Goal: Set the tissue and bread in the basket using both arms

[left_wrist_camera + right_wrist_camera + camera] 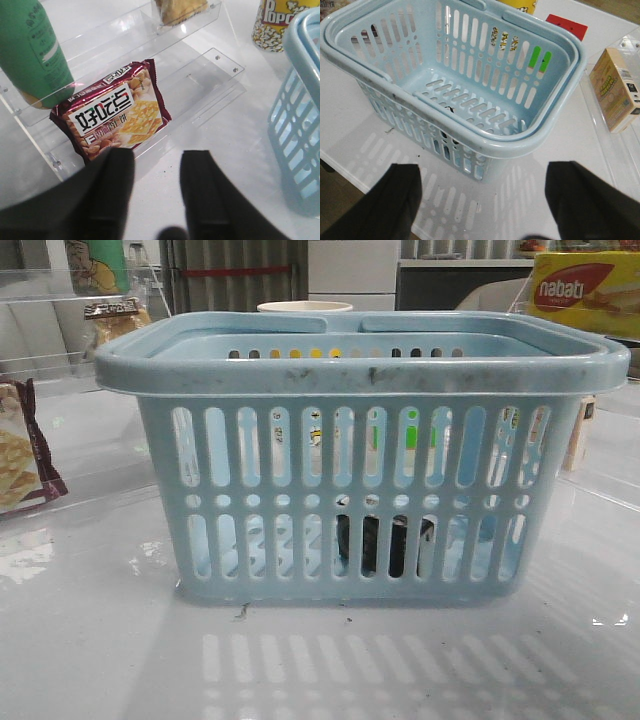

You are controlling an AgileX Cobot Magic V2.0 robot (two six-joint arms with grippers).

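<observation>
The light-blue basket [360, 375] stands in the middle of the table, and shows in the right wrist view [470, 55] and the left wrist view [300, 125]. The black tissue pack [385, 545] shows through the low slots of the basket's front wall; the right wrist view [445, 137] shows only dark bits of it. The wrapped bread [115, 320] lies on a clear shelf at the back left, and shows in the left wrist view [180, 10]. My left gripper [157, 156] is open and empty over the table, near the cracker bag. My right gripper [485, 175] is wide open and empty, above the basket's near right corner.
A maroon-edged cracker bag [117, 117] leans on the clear stepped shelf [210, 65] at the left. A green bottle [30, 50] stands above it. A popcorn cup [272, 25] is behind the basket. A tan box [615, 90] and a yellow box [585, 290] are at the right.
</observation>
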